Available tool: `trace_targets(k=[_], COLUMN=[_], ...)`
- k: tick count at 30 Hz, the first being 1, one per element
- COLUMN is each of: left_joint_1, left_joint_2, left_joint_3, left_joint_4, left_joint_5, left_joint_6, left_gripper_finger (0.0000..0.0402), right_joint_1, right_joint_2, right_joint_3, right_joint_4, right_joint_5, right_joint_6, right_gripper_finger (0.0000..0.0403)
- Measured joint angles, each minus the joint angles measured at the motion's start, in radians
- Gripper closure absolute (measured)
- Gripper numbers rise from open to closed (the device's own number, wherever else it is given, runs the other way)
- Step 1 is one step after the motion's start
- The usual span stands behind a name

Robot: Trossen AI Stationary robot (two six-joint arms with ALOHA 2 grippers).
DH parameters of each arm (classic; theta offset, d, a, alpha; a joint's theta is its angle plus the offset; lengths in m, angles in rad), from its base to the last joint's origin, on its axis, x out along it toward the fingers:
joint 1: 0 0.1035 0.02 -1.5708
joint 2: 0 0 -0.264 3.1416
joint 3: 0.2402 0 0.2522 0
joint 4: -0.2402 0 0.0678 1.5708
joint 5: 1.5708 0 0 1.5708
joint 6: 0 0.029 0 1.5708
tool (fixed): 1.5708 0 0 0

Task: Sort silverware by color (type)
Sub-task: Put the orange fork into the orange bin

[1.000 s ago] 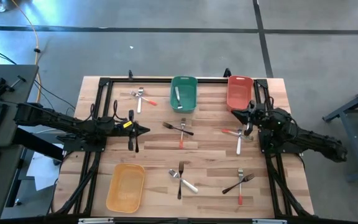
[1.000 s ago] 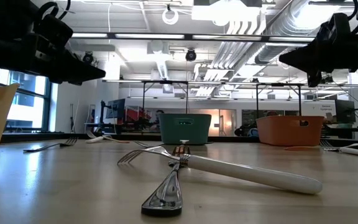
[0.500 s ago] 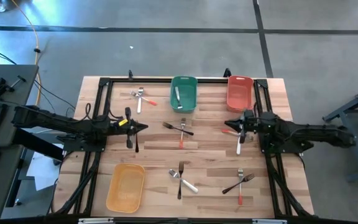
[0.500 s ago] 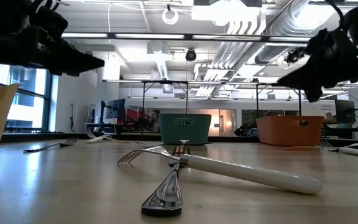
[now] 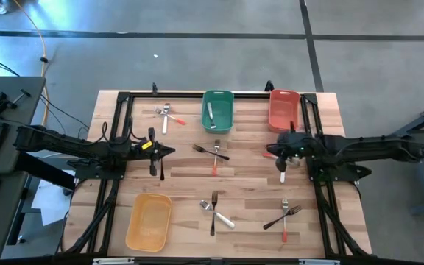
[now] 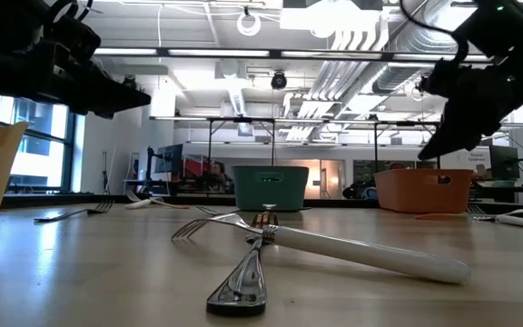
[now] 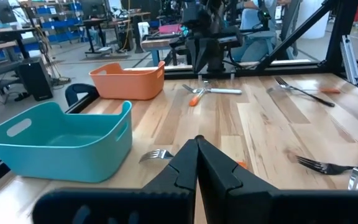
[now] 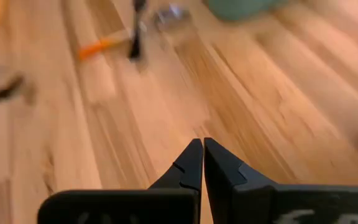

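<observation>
Right gripper [image 5: 271,152] closed, empty, seemingly above forks [image 5: 282,163]; left gripper [image 5: 172,152] closed

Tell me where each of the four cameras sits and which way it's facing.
High: overhead, facing down on the table, both arms, left gripper and right gripper.
Low: at tabletop height, facing across a white fork into the room; arms overhead.
Left wrist: past shut fingers toward the teal bin and orange bin.
Right wrist: past shut fingers down at the wood.
Shared: high and left wrist both show the two bins.
</observation>
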Motion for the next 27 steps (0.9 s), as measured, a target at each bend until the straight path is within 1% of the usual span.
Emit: trace_targets(k=[3,7,10,16,19,23,27], left_joint_1=[0.000,0.000,0.000,0.000,0.000,0.000,0.000], left_joint_2=[0.000,0.000,0.000,0.000,0.000,0.000,0.000], left_joint_3=[0.000,0.000,0.000,0.000,0.000,0.000,0.000], left_joint_4=[0.000,-0.002,-0.004,-0.006,-0.006,-0.006,-0.006], left_joint_5=[0.000,0.000,0.000,0.000,-0.004,-0.015,-0.024], left_joint_6=[-0.005,-0.005,-0.005,0.009,0.013,0.030,0.028], left_gripper_finger=[0.0401,0.0401,0.0401,0.0401,0.0401,0.0401,0.0401], right_joint_1=[-0.004,-0.003,-0.003,-0.003,-0.004,-0.004,-0.003], right_joint_2=[0.079,0.189,0.276,0.439,0.512,0.596,0.649], right_joint_3=[0.049,0.073,0.097,0.152,0.172,0.194,0.211], right_joint_4=[-0.079,-0.089,-0.121,-0.176,-0.190,-0.211,-0.221], right_joint_5=[0.001,-0.005,-0.005,-0.006,-0.006,-0.006,-0.004], right_joint_6=[0.045,0.052,0.052,0.038,0.009,-0.003,-0.005], right_gripper_finger=[0.0402,0.0393,0.0368,0.0300,0.0280,0.0273,0.0285])
